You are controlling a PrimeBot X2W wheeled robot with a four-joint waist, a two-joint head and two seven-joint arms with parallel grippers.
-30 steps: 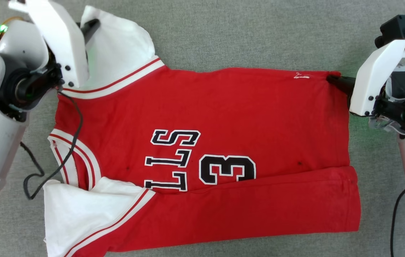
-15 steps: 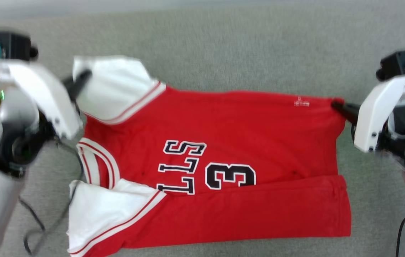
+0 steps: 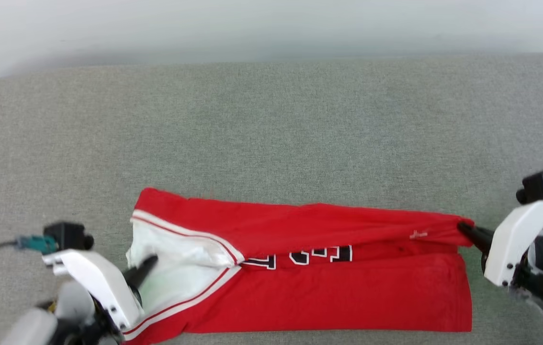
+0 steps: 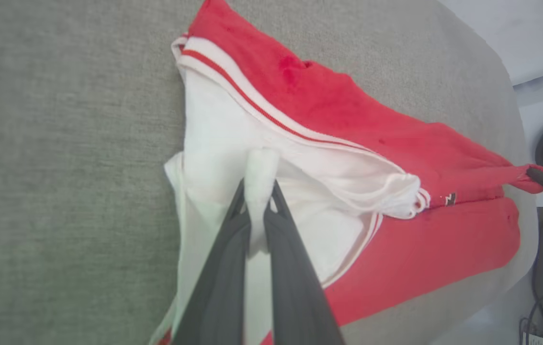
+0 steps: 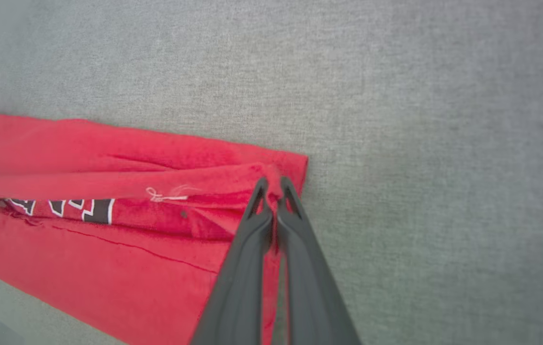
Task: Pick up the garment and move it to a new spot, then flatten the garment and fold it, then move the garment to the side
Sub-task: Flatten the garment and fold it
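1. Grey surface: your garment lies lengthwise along its near edge, a red fold sagging over its middle.
2. Your left gripper: pinching the garment's white end, near edge, left side.
3. Your right gripper: pressed together on the garment's red corner, right side.

A folded-over red layer of the garment hides most of its black lettering, leaving an unreadable strip. The small white mark near the hem is too tiny to read. White sleeve cloth covers the fingertips of the left hand.
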